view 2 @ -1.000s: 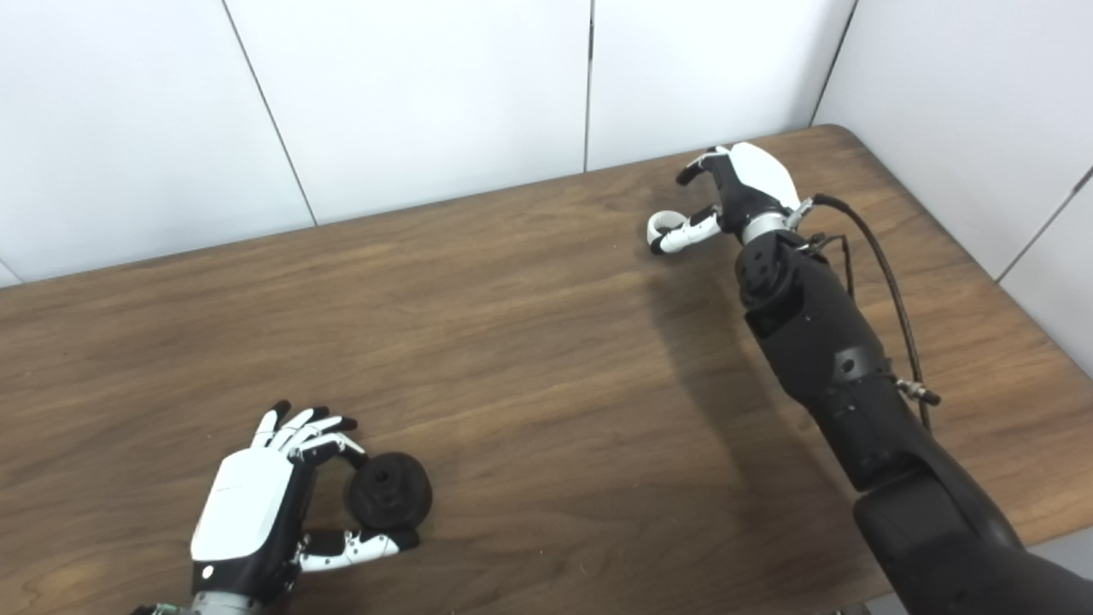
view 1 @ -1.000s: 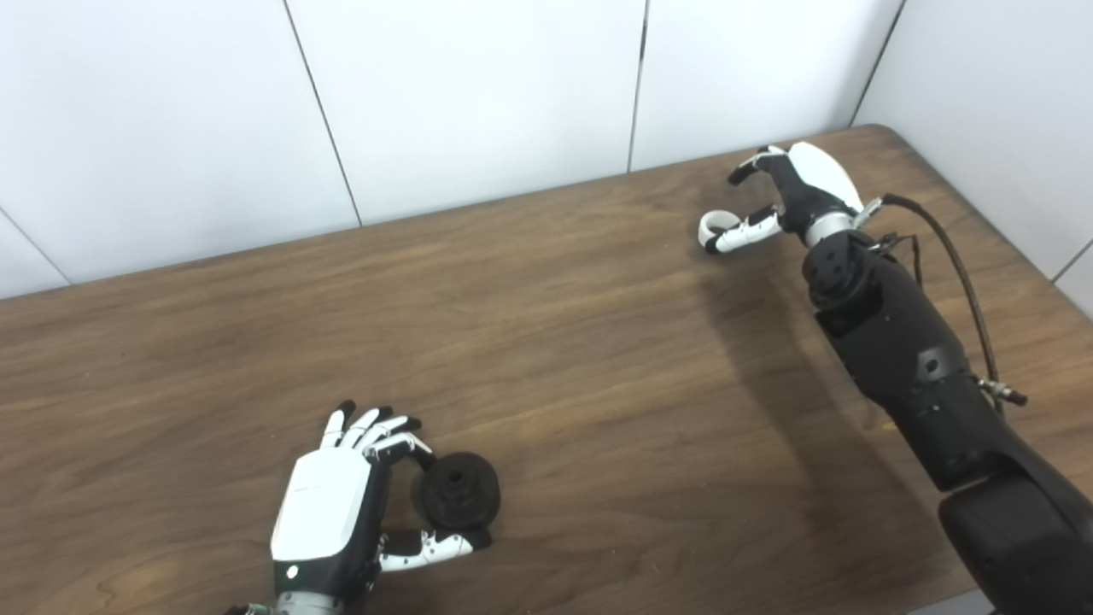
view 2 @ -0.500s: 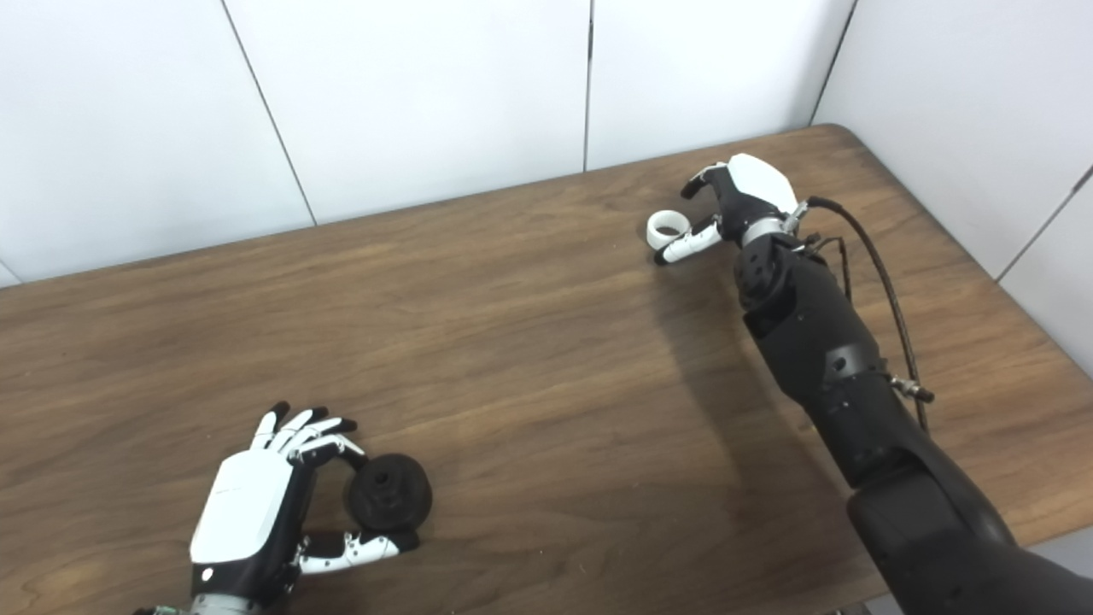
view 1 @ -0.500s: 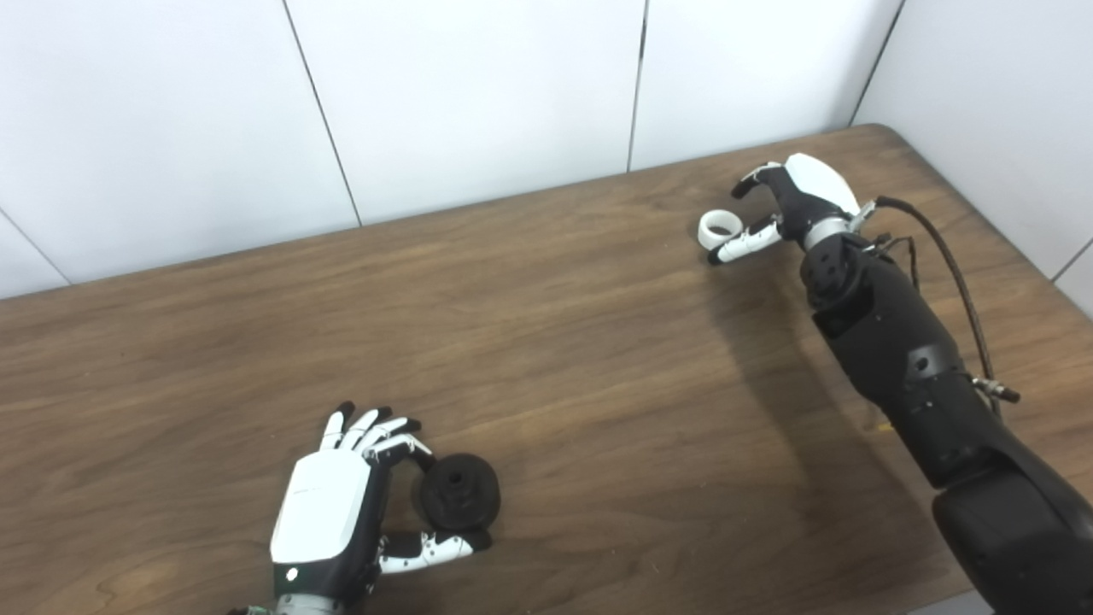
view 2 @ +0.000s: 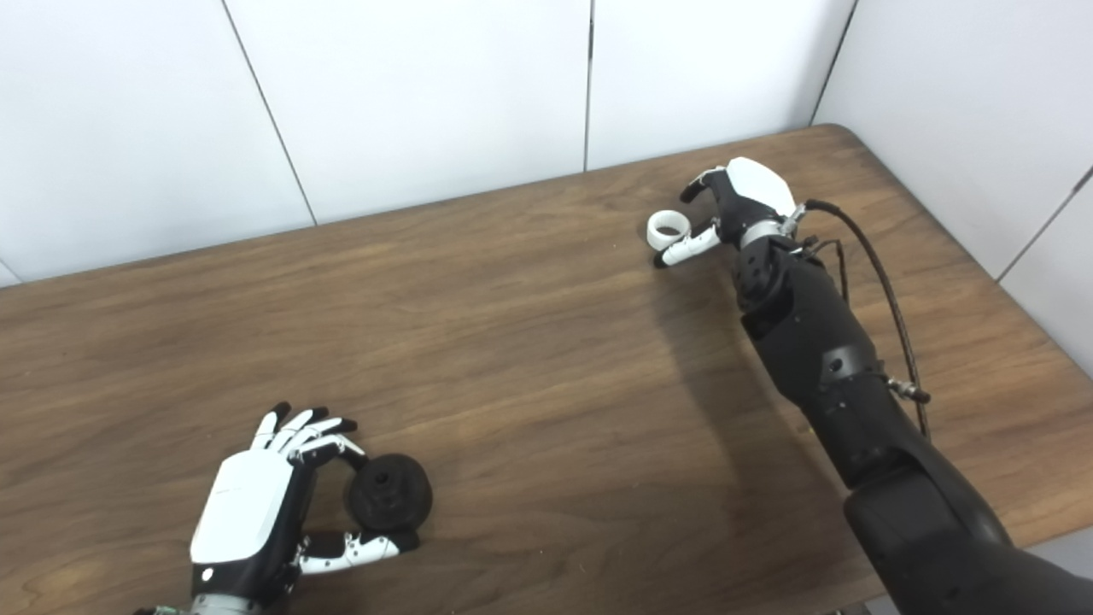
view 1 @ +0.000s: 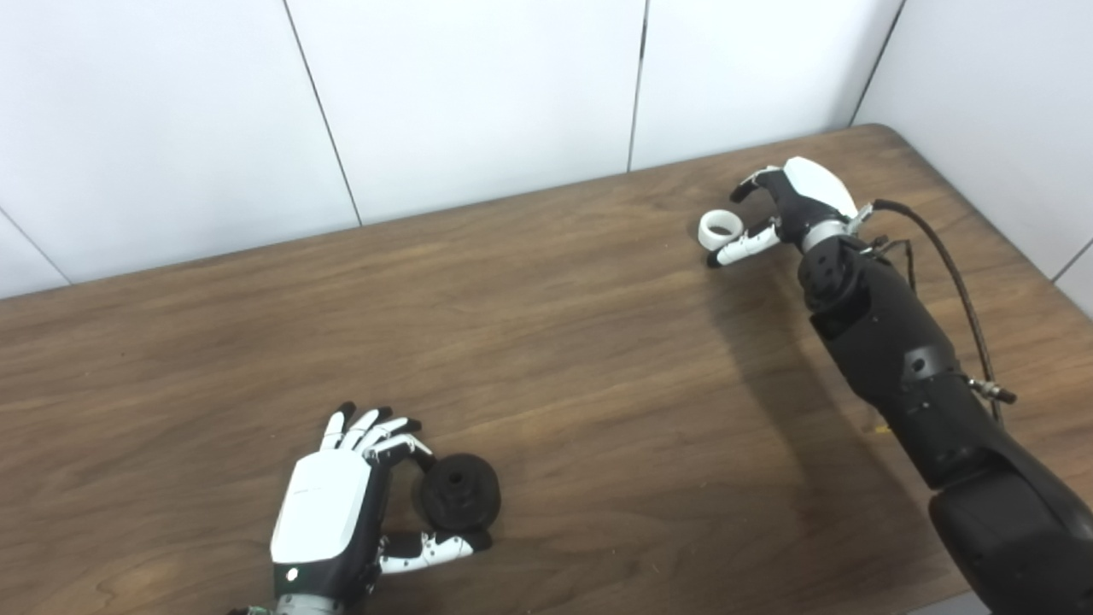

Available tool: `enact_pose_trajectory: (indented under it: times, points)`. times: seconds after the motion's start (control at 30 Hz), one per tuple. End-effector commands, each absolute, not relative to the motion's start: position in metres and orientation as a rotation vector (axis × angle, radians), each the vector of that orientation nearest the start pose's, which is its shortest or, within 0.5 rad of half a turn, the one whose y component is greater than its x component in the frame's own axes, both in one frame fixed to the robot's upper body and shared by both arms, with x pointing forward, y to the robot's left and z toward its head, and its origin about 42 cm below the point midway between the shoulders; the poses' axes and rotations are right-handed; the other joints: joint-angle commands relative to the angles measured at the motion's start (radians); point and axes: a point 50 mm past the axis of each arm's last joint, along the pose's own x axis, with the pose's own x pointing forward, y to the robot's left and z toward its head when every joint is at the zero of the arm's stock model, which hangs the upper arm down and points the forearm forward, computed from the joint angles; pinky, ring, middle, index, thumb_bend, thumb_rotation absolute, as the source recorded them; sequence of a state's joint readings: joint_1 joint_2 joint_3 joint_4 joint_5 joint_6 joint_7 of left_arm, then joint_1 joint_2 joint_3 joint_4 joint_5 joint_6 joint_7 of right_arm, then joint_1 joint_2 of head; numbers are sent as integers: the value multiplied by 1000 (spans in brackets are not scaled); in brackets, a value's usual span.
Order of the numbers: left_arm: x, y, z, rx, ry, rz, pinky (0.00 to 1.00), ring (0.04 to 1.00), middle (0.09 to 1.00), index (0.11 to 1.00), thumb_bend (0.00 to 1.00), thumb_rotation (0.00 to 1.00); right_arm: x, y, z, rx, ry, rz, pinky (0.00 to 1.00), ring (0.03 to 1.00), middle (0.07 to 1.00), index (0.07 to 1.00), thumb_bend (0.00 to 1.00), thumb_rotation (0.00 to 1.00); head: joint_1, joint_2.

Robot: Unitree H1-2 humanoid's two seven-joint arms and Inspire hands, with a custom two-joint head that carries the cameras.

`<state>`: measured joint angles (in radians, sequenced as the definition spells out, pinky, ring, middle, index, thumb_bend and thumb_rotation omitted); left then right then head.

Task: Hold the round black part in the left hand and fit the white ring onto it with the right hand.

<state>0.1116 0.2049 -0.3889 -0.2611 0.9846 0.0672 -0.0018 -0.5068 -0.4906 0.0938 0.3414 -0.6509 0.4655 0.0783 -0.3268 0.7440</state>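
At the near left of the wooden surface, the left hand lay with its white back upward, curled around the black part. Its fingers reached over the far side of the part and the thumb lay along the near side, so the part sat cupped between them; whether it was gripped firmly or only touched could not be told, and it seemed to rest on the wood. The part was round and dark, with a small hole in its raised middle, its face turned up and toward the camera. Well apart from it, at the far right of the surface, the white ring lay flat on the wood. The right hand was just beside the ring, its arm stretched far out from the lower right corner. That hand was spread: the thumb pointed along the near side of the ring, close to it or touching it, while the other fingers curved above and behind, apart from the ring. The ring was not held. A black cable ran along the right forearm.
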Motion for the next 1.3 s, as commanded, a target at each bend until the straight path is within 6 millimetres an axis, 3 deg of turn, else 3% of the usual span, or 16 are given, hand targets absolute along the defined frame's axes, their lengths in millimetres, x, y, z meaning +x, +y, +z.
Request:
enact_pose_trajectory:
  times: [0.0,0.73,0.8,0.83,1.27]
  points:
    - [218,175,113,1156,-175,-322,998,892,793,485,523,55,447,-369,233,-1115,200,-277,1000,981,923,702,882,227,1,1]
    - [218,171,112,1155,-180,-315,1000,885,790,484,524,54,445,-375,232,-1112,191,-273,1000,967,880,598,828,145,10,2]
    - [218,171,112,1156,-178,-316,1000,887,789,484,524,54,445,-375,231,-1109,188,-277,1000,965,873,513,588,141,10,1]
    - [218,170,112,1154,-178,-316,1000,888,790,484,524,54,445,-376,231,-1106,185,-279,1000,964,870,502,557,139,13,2]
    - [218,169,113,1154,-182,-313,1000,883,792,484,524,54,442,-377,229,-1124,153,-273,1000,946,843,486,521,128,17,3]
